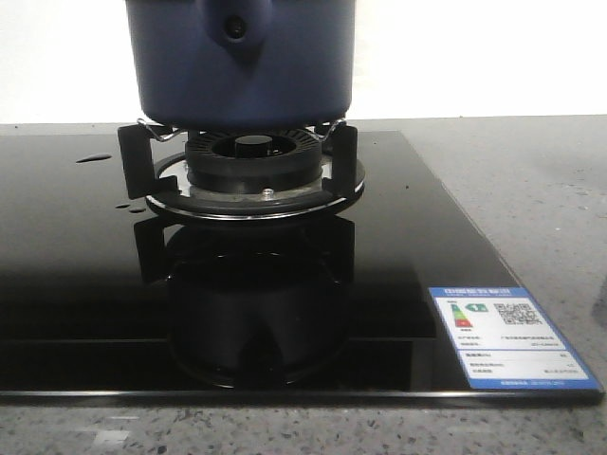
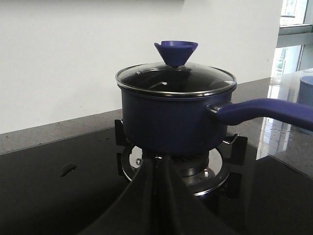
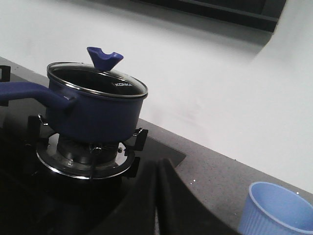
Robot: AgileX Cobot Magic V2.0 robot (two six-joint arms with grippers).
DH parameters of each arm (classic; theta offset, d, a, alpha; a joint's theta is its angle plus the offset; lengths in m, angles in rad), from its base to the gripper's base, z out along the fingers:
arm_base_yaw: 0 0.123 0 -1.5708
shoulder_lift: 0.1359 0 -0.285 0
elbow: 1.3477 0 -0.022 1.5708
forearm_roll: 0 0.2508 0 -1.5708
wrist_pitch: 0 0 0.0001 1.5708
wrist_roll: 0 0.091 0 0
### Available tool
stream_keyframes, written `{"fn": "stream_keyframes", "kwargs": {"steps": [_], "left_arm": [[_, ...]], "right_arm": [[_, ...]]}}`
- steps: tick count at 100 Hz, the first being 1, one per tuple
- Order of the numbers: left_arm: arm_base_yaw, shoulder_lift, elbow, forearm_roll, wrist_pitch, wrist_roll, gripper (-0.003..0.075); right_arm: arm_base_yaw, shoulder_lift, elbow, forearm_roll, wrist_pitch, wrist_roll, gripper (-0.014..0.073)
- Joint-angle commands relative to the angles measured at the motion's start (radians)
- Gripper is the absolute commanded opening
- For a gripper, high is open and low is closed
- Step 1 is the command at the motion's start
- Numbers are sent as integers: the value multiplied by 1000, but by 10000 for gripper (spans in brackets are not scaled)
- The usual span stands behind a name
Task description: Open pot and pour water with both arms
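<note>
The dark navy-blue pot stands on the gas burner, its top cut off in the front view. In both wrist views it carries a glass lid with a blue cone knob, and a long blue handle sticks out sideways. My left gripper is shut and empty, a short way in front of the pot's base. My right gripper is also shut and empty, off to the pot's side over the hob's edge. The pot is closed by its lid. Neither gripper shows in the front view.
A pale blue ribbed cup stands on the grey counter near my right gripper. The black glass hob bears a water drop and an energy label. A white wall lies behind the pot.
</note>
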Motion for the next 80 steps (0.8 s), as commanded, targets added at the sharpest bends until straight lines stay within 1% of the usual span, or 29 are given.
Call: {"fn": "stream_keyframes", "kwargs": {"steps": [1, 16, 23, 30, 36, 41, 42, 43, 44, 45, 46, 47, 48, 49, 50, 51, 52, 53, 54, 55, 56, 57, 58, 59, 60, 61, 65, 68, 80], "left_arm": [[2, 7, -28, -41, -14, -12, -19], [2, 7, -28, -39, -14, -12, -19], [3, 7, -28, -36, -55, -12, -19], [3, 7, -28, 12, -111, -12, -19], [3, 0, -28, 129, -168, -54, -19], [3, -7, -28, 296, -218, -182, -19], [3, -9, -28, 326, -225, -236, -19], [3, -11, -28, 391, -237, -265, -19], [3, -11, -28, 426, -243, -328, -19], [3, -11, -28, 502, -253, -362, -19], [3, -13, -28, 543, -258, -433, -19], [3, -13, -28, 627, -262, -470, -19], [3, -13, -28, 670, -270, -508, -19], [3, -13, -28, 714, -273, -587, -19], [3, -13, -28, 803, -276, -628, -19], [3, -13, -28, 847, -280, -712, -19], [3, -13, -28, 939, -280, -755, -19], [3, -13, -28, 984, -280, -839, -19], [3, -13, -28, 1076, -280, -879, -19], [3, -13, -28, 1121, -280, -919, -19], [3, -13, -27, 1164, -280, -996, -19], [3, -13, -27, 1242, -280, -1033, -19], [3, -13, -24, 1278, -280, -1102, -19], [3, -13, -22, 1346, -280, -1133, -19], [3, -13, -23, 1377, -280, -1188, -19], [3, -13, -17, 1433, -282, -1212, -19], [3, -13, -4, 1530, -291, -1310, -19], [3, -13, 15, 1565, -303, -1332, -19], [3, -35, 120, 1549, -398, -1332, -19]], "right_arm": [[1, -13, -22, 34, -46, -11, -67], [1, -13, -22, 34, -46, -11, -67], [1, -13, -22, 34, -46, -11, -67], [1, -13, -22, 34, -46, -11, -67], [1, -13, -22, 34, -46, -11, -67], [1, -13, -22, 34, -46, -11, -67], [1, -13, -22, 34, -46, -11, -67], [1, -13, -22, 34, -46, -11, -67], [1, -13, -22, 34, -46, -11, -67], [1, -13, -22, 34, -46, -11, -67], [1, -13, -22, 34, -46, -11, -67], [1, -13, -22, 34, -46, -11, -67], [1, -13, -22, 34, -46, -11, -67], [1, -13, -22, 34, -46, -11, -67], [1, -13, -22, 34, -46, -11, -67], [1, -13, -22, 34, -46, -11, -67], [1, -13, -22, 34, -46, -11, -67], [1, -13, -22, 34, -46, -11, -67], [1, -13, -22, 34, -46, -11, -67], [1, -13, -22, 34, -46, -11, -67], [1, -13, -22, 34, -46, -11, -67], [1, -13, -22, 34, -46, -11, -67], [1, -13, -22, 34, -46, -11, -67], [1, -13, -22, 34, -46, -11, -67], [1, -13, -22, 34, -46, -11, -67], [1, -13, -22, 34, -46, -11, -67], [1, -13, -22, 34, -46, -11, -67], [1, -13, -22, 34, -46, -11, -67], [1, -13, -22, 34, -46, -11, -67]]}}
